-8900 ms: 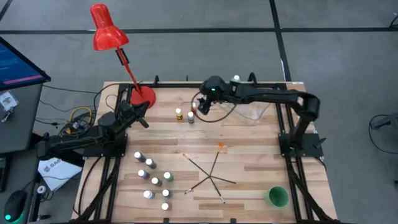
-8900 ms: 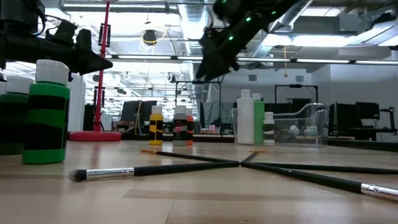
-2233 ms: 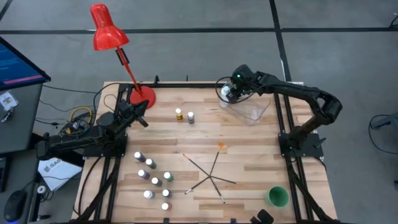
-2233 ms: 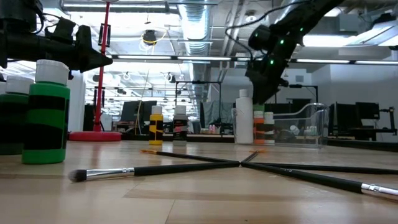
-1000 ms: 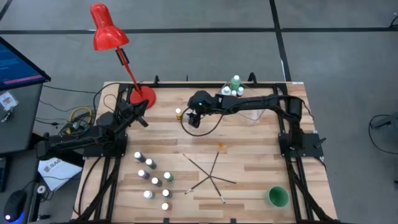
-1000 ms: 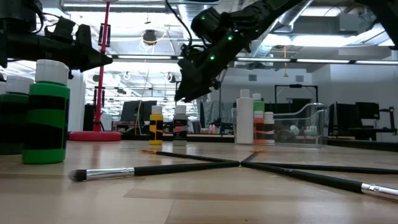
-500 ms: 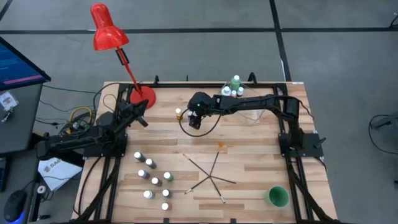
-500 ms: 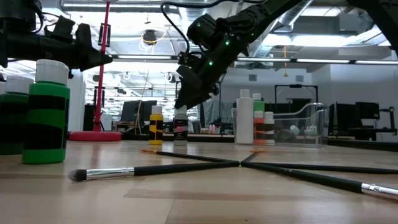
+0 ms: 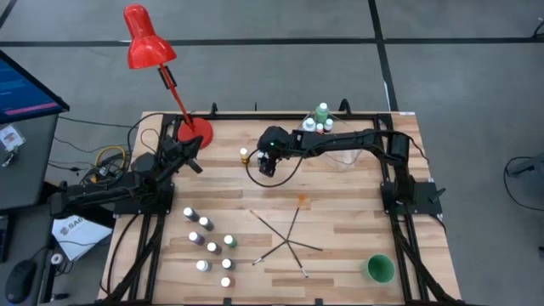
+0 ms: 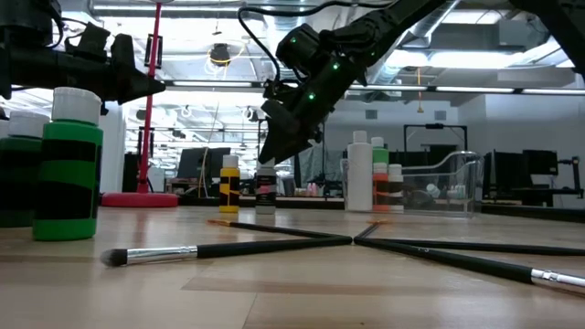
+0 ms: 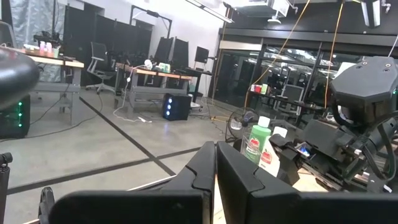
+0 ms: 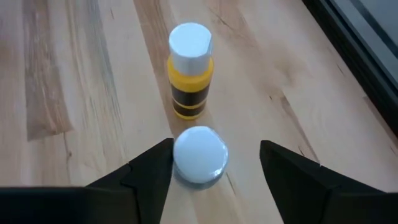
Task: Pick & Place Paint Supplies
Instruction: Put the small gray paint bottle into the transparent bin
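Right claw (image 12: 214,155) sits low over the small white-capped bottle (image 12: 199,154), fingers spread wide on either side of its cap and not gripping it. From the wrist camera I see the yellow bottle (image 12: 189,77) standing just beyond it on the wooden surface (image 9: 340,212). Overhead, other small bottles (image 9: 208,242) cluster near the left front and the paintbrushes (image 9: 289,234) lie crossed mid-surface. Left claw (image 9: 195,163) is clenched on nothing, parked near the red lamp (image 9: 146,38).
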You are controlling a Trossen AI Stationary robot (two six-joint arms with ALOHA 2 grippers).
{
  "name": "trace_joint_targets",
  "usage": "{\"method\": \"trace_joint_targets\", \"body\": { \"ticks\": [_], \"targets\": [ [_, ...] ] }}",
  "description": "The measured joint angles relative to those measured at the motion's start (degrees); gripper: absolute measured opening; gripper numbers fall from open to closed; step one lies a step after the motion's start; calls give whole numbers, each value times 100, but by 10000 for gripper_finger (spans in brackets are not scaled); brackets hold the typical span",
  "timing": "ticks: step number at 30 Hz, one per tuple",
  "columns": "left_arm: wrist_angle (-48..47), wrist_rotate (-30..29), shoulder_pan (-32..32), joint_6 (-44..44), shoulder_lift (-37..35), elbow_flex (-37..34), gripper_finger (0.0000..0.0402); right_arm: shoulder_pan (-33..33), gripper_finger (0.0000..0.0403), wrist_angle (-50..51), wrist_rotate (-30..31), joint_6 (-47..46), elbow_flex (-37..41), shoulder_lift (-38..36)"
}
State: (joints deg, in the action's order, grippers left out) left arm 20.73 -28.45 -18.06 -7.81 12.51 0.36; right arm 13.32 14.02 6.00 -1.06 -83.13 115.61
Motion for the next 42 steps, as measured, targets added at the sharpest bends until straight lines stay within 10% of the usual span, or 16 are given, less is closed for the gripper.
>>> {"method": "trace_joint_targets", "body": {
  "ticks": [10, 24, 42],
  "targets": [
    [0, 1, 0, 0, 0, 0, 8, 35, 104, 27, 0, 11, 0, 0],
    [29, 0, 0, 0, 2, 0, 8, 35, 104, 438, 61, -44, 4, -265],
    [39, 0, 0, 0, 2, 0, 8, 95, 111, 3855, 1554, -860, -2, -3076]
  ]
}}
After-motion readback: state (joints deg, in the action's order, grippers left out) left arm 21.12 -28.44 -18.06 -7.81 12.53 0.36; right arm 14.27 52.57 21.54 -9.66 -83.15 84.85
